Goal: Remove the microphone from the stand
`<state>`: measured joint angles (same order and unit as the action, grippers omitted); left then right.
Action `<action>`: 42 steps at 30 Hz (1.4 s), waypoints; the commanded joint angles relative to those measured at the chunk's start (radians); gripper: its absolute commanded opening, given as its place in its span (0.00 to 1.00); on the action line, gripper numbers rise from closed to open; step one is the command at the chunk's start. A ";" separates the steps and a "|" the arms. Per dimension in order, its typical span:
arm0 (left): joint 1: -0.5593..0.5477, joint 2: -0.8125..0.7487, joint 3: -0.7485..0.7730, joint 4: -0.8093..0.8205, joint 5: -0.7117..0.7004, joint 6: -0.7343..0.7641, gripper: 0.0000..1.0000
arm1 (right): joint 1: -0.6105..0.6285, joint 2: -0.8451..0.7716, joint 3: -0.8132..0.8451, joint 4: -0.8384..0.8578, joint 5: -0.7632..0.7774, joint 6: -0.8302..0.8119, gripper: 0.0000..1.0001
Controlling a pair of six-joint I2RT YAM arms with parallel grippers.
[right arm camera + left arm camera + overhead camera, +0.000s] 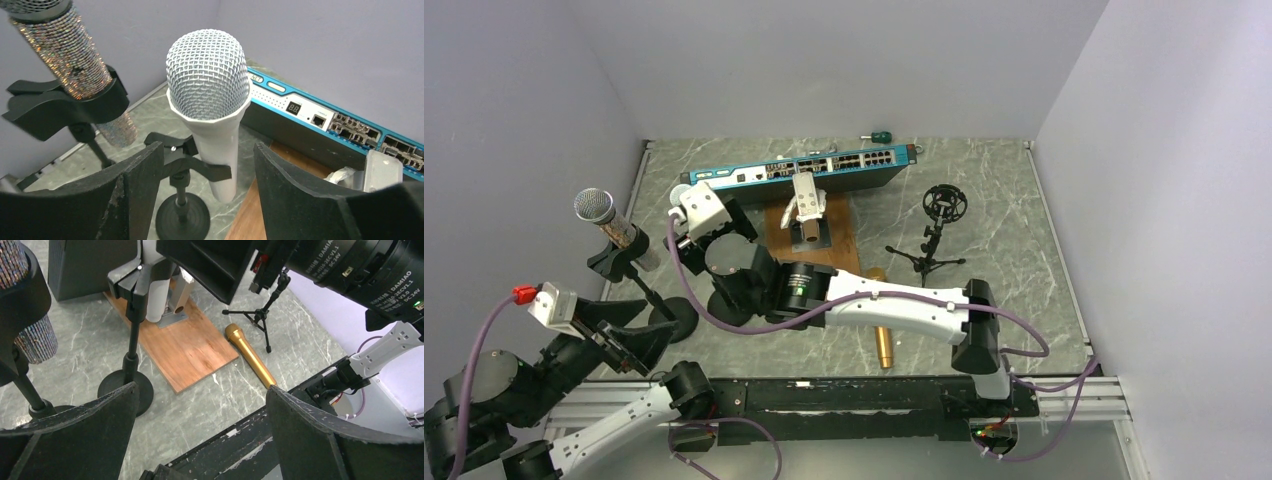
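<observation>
A white microphone [207, 75] with a silver mesh head stands upright in the black clip [187, 155] of a round-based stand [182, 220]. My right gripper [207, 146] is open, with one finger on each side of the microphone's handle and clip, not touching them. In the top view the right gripper [692, 245] covers this microphone. It shows in the left wrist view [159, 295] on its stand [132, 340]. My left gripper [202, 390] is open and empty, high near the table's front edge [624, 345].
A glitter microphone [609, 222] sits in a second stand at the far left [70, 55]. A gold microphone [883, 335] lies on the table. A small tripod stand [939, 225], a wooden board [829, 235] and a blue network switch [804, 168] lie behind.
</observation>
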<state>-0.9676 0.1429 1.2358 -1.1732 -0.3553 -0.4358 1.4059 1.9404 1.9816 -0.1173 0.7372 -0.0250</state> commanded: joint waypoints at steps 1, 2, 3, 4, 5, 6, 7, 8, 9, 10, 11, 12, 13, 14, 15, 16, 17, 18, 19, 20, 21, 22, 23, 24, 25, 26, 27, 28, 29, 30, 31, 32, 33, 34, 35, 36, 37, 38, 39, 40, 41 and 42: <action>-0.001 -0.030 -0.014 -0.032 0.003 -0.046 0.99 | -0.002 0.037 0.077 0.111 0.073 -0.094 0.67; -0.001 -0.035 -0.019 -0.035 0.001 -0.051 0.99 | -0.001 0.050 0.089 0.112 0.073 -0.103 0.67; -0.001 -0.039 -0.024 -0.035 0.001 -0.054 0.99 | -0.002 0.062 0.102 0.113 0.076 -0.112 0.67; 0.000 -0.042 -0.027 -0.036 0.001 -0.057 0.99 | -0.003 0.076 0.114 0.113 0.079 -0.121 0.67; 0.000 -0.043 -0.027 -0.043 0.001 -0.061 0.99 | -0.003 0.088 0.124 0.143 0.084 -0.131 0.67; -0.001 -0.043 -0.028 -0.050 -0.001 -0.069 0.99 | -0.002 0.099 0.133 0.158 0.089 -0.146 0.66; -0.002 -0.043 -0.029 -0.058 -0.003 -0.075 0.99 | -0.002 0.114 0.144 0.170 0.097 -0.161 0.66; 0.000 -0.042 -0.032 -0.064 -0.005 -0.081 1.00 | -0.003 0.126 0.154 0.182 0.106 -0.177 0.65; 0.000 -0.043 -0.035 -0.069 -0.002 -0.084 0.98 | -0.003 0.139 0.166 0.194 0.117 -0.190 0.64; -0.001 -0.042 -0.037 -0.068 0.003 -0.084 0.98 | -0.004 0.151 0.172 0.202 0.122 -0.201 0.63; -0.001 -0.042 -0.041 -0.070 0.005 -0.083 0.98 | -0.005 0.161 0.184 0.206 0.122 -0.215 0.63; 0.000 -0.041 -0.044 -0.071 0.006 -0.083 0.98 | -0.004 0.169 0.188 0.211 0.122 -0.224 0.62; 0.000 -0.039 -0.045 -0.072 0.006 -0.085 0.98 | -0.006 0.174 0.186 0.222 0.122 -0.230 0.61; 0.000 -0.037 -0.047 -0.074 0.006 -0.086 0.98 | -0.009 0.178 0.185 0.229 0.119 -0.234 0.60; 0.000 -0.036 -0.048 -0.074 0.005 -0.086 0.98 | -0.011 0.181 0.182 0.231 0.115 -0.236 0.57; -0.001 -0.036 -0.050 -0.073 0.003 -0.086 0.98 | -0.014 0.181 0.179 0.232 0.113 -0.235 0.51; 0.000 -0.035 -0.050 -0.071 0.003 -0.087 0.98 | -0.017 0.180 0.172 0.237 0.113 -0.237 0.45; 0.000 -0.033 -0.052 -0.069 0.001 -0.086 0.98 | -0.019 0.177 0.162 0.246 0.113 -0.239 0.42; 0.000 -0.033 -0.050 -0.068 0.000 -0.087 0.98 | -0.021 0.171 0.147 0.256 0.113 -0.240 0.41; -0.001 -0.032 -0.050 -0.068 -0.002 -0.086 0.98 | -0.025 0.165 0.133 0.263 0.113 -0.238 0.41; -0.001 -0.031 -0.051 -0.067 -0.005 -0.088 0.98 | -0.030 0.161 0.126 0.262 0.113 -0.231 0.45; 0.000 -0.031 -0.052 -0.066 -0.005 -0.089 0.98 | -0.034 0.157 0.120 0.262 0.113 -0.223 0.51; 0.000 -0.032 -0.049 -0.066 -0.006 -0.089 0.98 | -0.039 0.152 0.112 0.263 0.111 -0.218 0.57; 0.000 -0.031 -0.048 -0.066 -0.007 -0.089 0.98 | -0.042 0.148 0.105 0.262 0.106 -0.215 0.58; -0.001 -0.032 -0.048 -0.066 -0.008 -0.089 0.98 | -0.046 0.146 0.101 0.257 0.097 -0.212 0.58; 0.000 -0.032 -0.046 -0.066 -0.009 -0.090 0.98 | -0.050 0.145 0.100 0.254 0.095 -0.209 0.58; -0.001 -0.032 -0.046 -0.065 -0.010 -0.090 0.98 | -0.052 0.145 0.099 0.253 0.093 -0.206 0.58; 0.000 -0.032 -0.046 -0.066 -0.010 -0.092 0.98 | -0.057 0.143 0.099 0.247 0.089 -0.203 0.56; 0.000 -0.032 -0.047 -0.066 -0.010 -0.093 0.98 | -0.060 0.142 0.099 0.240 0.081 -0.202 0.55; 0.000 -0.032 -0.049 -0.065 -0.010 -0.093 0.98 | -0.062 0.142 0.097 0.236 0.072 -0.200 0.53; -0.001 -0.031 -0.051 -0.064 -0.010 -0.095 0.98 | -0.062 0.138 0.088 0.240 0.062 -0.203 0.51; 0.000 -0.031 -0.055 -0.061 -0.010 -0.095 0.98 | -0.063 0.131 0.078 0.247 0.052 -0.208 0.50; 0.000 -0.030 -0.059 -0.060 -0.011 -0.097 0.98 | -0.064 0.129 0.071 0.251 0.039 -0.211 0.46; 0.000 -0.027 -0.063 -0.060 -0.014 -0.100 0.98 | -0.064 0.126 0.068 0.253 0.033 -0.213 0.42; 0.000 -0.025 -0.064 -0.062 -0.016 -0.102 0.98 | -0.064 0.123 0.066 0.250 0.025 -0.216 0.36; -0.001 -0.021 -0.066 -0.063 -0.023 -0.107 0.98 | -0.064 0.119 0.063 0.246 0.012 -0.217 0.30; -0.001 -0.019 -0.069 -0.064 -0.026 -0.111 0.98 | -0.064 0.111 0.059 0.243 -0.006 -0.217 0.24; 0.000 -0.018 -0.075 -0.058 -0.027 -0.116 0.98 | -0.065 0.102 0.049 0.239 -0.031 -0.216 0.19; 0.000 -0.017 -0.083 -0.051 -0.028 -0.119 0.98 | -0.064 0.087 0.040 0.232 -0.057 -0.216 0.12; -0.001 -0.017 -0.094 -0.040 -0.029 -0.122 0.99 | -0.064 0.074 0.030 0.221 -0.087 -0.215 0.06; -0.001 -0.017 -0.111 -0.025 -0.036 -0.126 0.99 | -0.064 0.062 0.020 0.208 -0.119 -0.216 0.00; 0.000 -0.016 -0.131 -0.009 -0.041 -0.127 0.99 | -0.064 0.049 0.009 0.197 -0.151 -0.217 0.00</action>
<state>-0.9676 0.1062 1.1534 -1.2381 -0.3660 -0.5373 1.3449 2.0918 2.0216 0.1097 0.7155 -0.2367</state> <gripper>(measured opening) 0.985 0.428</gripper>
